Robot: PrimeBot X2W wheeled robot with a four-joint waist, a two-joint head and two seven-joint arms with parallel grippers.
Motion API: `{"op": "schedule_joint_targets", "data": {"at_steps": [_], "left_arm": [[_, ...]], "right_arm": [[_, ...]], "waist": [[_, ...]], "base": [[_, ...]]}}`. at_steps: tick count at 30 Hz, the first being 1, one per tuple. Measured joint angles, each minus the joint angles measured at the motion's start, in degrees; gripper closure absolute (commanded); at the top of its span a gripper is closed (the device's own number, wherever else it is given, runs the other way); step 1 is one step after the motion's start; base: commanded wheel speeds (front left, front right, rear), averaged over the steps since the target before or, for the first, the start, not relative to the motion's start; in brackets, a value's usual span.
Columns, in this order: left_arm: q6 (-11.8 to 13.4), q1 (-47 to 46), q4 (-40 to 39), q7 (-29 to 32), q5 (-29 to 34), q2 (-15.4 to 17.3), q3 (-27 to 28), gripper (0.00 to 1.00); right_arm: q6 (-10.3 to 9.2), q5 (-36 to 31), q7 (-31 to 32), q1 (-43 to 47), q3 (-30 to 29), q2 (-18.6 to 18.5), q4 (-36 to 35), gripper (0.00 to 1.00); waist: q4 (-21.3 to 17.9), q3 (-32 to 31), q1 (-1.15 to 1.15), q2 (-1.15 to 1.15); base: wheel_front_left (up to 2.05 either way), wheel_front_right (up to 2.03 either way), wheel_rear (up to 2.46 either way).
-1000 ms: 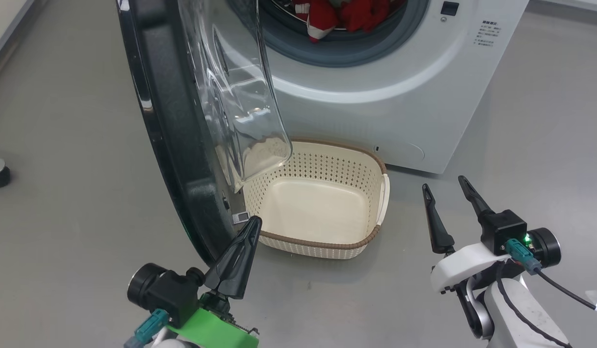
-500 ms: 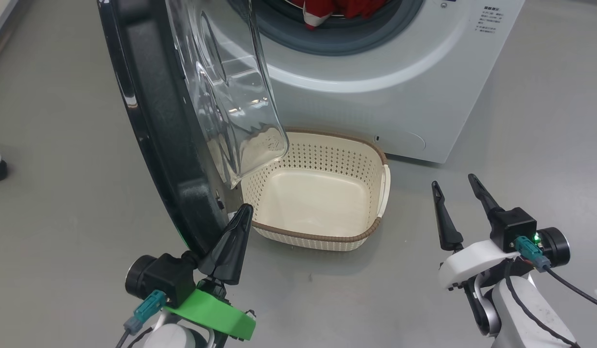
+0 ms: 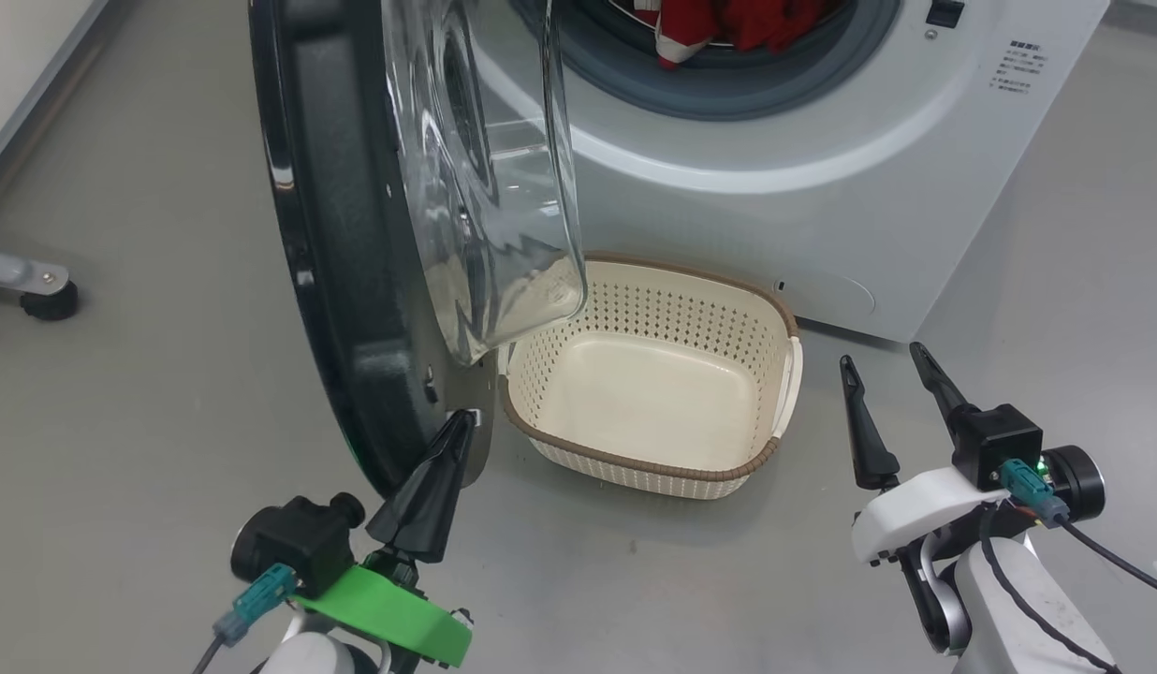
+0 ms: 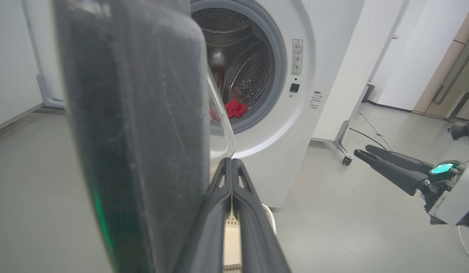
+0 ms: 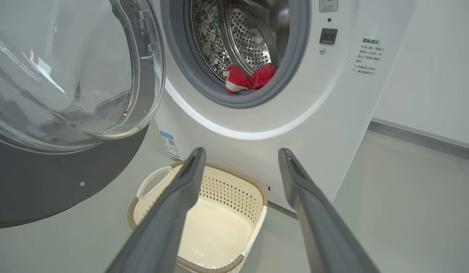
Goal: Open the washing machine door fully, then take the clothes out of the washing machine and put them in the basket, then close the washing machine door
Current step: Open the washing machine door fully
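One smooth grey floor [image 3: 120, 449] runs through the room, matte and seamless, w/ a white wall [image 4: 14, 57] & skirting along the left and pale walls beyond the machine. One black caster foot [image 3: 47, 301] on a metal leg stands at the floor's far left. A second caster foot [image 4: 346, 160] and a thin cable [image 4: 371, 131] sit by the machine's right side.

Counts: one white front-loading washing machine [image 3: 822, 215], one washing machine door [image 3: 344, 281], one basket [image 3: 681, 304], two grippers.

- Door stands swung out, edge-on to the head cam, its glass bowl hanging over the basket's left rear corner.
- Basket sits on the floor right in front of the machine, below the port, bare cream bottom showing.
- Red clothes [image 3: 728, 23] w/ a white band lie heaped at the drum's front lip – separate pcs can't be counted.
- Left gripper [image 3: 461, 421] has its fingers pressed together, tip just beside the door's lower edge – contact can't be told.
- Right gripper [image 3: 883, 356] hangs w/ fingers spread apart, holding nothing, right of the basket and apart from it.
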Motion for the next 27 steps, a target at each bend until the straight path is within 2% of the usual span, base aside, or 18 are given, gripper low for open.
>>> {"op": "schedule_joint_targets", "data": {"at_steps": [3, 14, 27], "left_arm": [[0.1, 0.7, 0.4, 0.0, 0.0, 0.0, 2.4, 1.00], [4.3, 1.7, 2.2, 0.0, -0.1, 0.0, 13.2, 1.00], [8.9, 0.0, 9.0, 0.0, -2.9, 4.0, 26.2, 1.00]], "right_arm": [[0.25, 0.0, 0.0, 0.0, 0.0, 0.4, 0.2, 0.00], [1.14, -0.1, 0.0, 0.2, 0.0, 1.2, 1.1, 0.00], [2.14, -1.7, 0.0, -0.2, 0.5, 1.5, 1.4, 0.00]], "waist": [[0.7, -0.5, 0.00, 0.00], [1.5, -1.2, 0.00, 0.00], [-1.3, 0.5, 0.00, 0.00]], "base": [[0.00, 0.00, 0.00], [0.00, 0.00, 0.00], [0.00, 0.00, 0.00]]}}
